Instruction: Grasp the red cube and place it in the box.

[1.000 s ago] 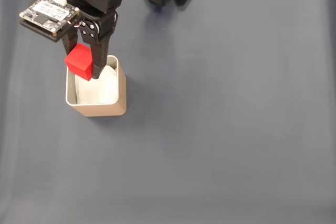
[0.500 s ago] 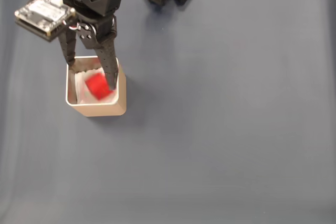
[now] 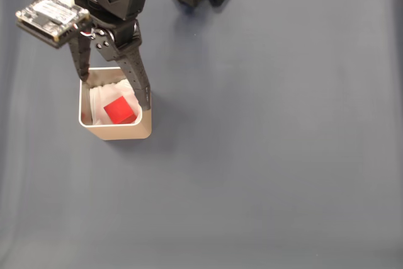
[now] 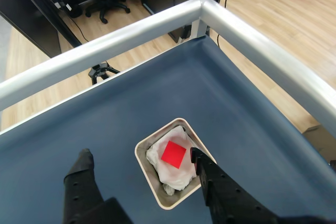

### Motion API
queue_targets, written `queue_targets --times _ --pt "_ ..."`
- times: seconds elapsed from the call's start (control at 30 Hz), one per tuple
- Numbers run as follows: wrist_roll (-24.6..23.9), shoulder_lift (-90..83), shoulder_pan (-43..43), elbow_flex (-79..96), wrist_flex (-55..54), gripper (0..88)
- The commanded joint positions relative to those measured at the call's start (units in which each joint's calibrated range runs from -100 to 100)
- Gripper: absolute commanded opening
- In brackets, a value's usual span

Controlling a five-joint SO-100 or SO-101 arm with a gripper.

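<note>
In the wrist view, the two black fingers of the gripper point(image 4: 140, 160) are standing wide apart and are holding nothing. One finger point(image 4: 84, 179) is reaching up from the bottom edge at the left, over the bare mat. The other finger point(image 4: 210, 177) is coming in at the right, and its tip is lying over the right rim of the box point(image 4: 152, 179).

In the fixed view, the arm is coming down from the top left corner. The gripper point(image 3: 114, 91) is pointing downward, with one tip at the back left corner of the box point(image 3: 126, 132) and the other tip over its right wall. A small circuit board point(image 3: 49, 16) is sticking out at the left side of the wrist.

The red cube point(image 4: 174, 153) is lying inside the box on the crumpled white padding point(image 4: 173, 174), free of both fingers. In the fixed view the red cube point(image 3: 120, 111) is sitting near the middle of the box, a little to the right.

The box is standing on a dark blue mat point(image 3: 271, 155). Behind it, in the wrist view, a grey metal rail point(image 4: 252, 40) is running along the table edges and is making a corner. Farther away, a light wooden floor point(image 4: 283, 9) is showing, with the wheeled base of an office chair point(image 4: 107, 4) by dark furniture.
</note>
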Motion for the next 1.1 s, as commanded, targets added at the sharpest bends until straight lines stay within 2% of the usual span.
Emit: queue_targets --times 0.0,0.33,0.47,0.97,1.07 --pt "-0.15 -0.56 0.65 -0.98 -1.03 44.8" --pt "-0.15 -0.82 0.94 -0.98 -1.52 44.4" --pt "0.15 -0.99 1.01 -0.71 -1.52 41.0" --pt "1.56 -2.2 -0.77 0.3 -1.36 2.9" --pt "2.3 -3.07 -1.97 1.67 -1.36 0.2"
